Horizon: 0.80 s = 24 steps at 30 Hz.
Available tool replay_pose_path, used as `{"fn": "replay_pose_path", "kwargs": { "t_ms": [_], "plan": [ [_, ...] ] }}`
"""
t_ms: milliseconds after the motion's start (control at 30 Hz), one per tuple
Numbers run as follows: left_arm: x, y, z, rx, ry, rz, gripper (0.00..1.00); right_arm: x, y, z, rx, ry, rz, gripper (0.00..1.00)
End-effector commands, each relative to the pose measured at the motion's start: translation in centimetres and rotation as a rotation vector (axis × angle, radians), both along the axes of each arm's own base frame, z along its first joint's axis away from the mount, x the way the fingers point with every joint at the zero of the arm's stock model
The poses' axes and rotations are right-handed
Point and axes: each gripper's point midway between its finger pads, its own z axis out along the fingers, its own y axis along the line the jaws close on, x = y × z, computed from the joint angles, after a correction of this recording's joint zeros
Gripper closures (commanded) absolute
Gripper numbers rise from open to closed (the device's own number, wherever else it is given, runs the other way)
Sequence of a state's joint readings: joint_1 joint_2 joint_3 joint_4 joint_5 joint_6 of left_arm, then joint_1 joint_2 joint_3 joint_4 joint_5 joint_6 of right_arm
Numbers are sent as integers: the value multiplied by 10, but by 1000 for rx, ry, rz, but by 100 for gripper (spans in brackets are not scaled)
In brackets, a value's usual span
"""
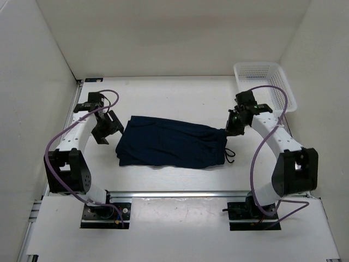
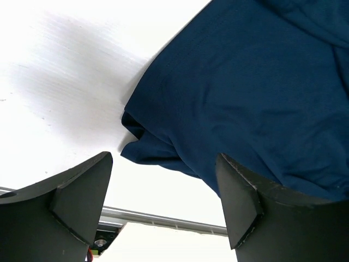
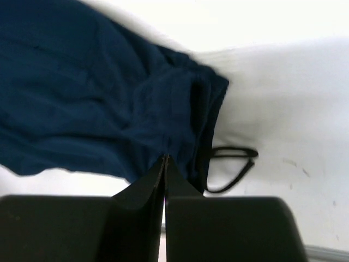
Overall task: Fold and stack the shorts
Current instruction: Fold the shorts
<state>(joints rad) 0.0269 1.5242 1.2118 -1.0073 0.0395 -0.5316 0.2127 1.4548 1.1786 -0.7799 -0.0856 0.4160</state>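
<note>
**One pair of shorts, a pincer at each end**

The shorts [image 1: 169, 143] lie flat in the middle of the tabletop [image 1: 180, 98], legs toward the left, waist toward the right. The drawstring [image 3: 234, 164] loops out onto the bare surface at the waist end. The cloth looks thin, soft and light. It will likely sag and slide over itself when lifted, so a fold needs two holds at once, best at the corners of the waistband or at the leg hems, where the layers bunch thicker.

The left pincer [image 1: 109, 128] hangs just beside the leg end, jaws spread wide and empty, with the arm bent over its base. The right pincer [image 1: 229, 129] is closed, its tips pressed together over the waist edge. Whether any cloth is nipped between them cannot be told. That arm reaches inward from near the white basket [image 1: 264, 82].
</note>
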Motion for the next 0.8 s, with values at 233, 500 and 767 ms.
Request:
{"fn": "replay_pose_path", "kwargs": {
  "t_ms": [233, 500, 767],
  "plan": [
    [-2, 0, -7, 38, 4, -34, 13, 25, -16, -90, -142, 140, -94, 99],
    [7, -4, -20, 56, 40, -85, 11, 18, -23, -115, -229, 186, -102, 99],
    [18, -8, -44, 80, 107, -117, 0, 31, -16, -49, -171, 49, -88, 67]
  ]
}}
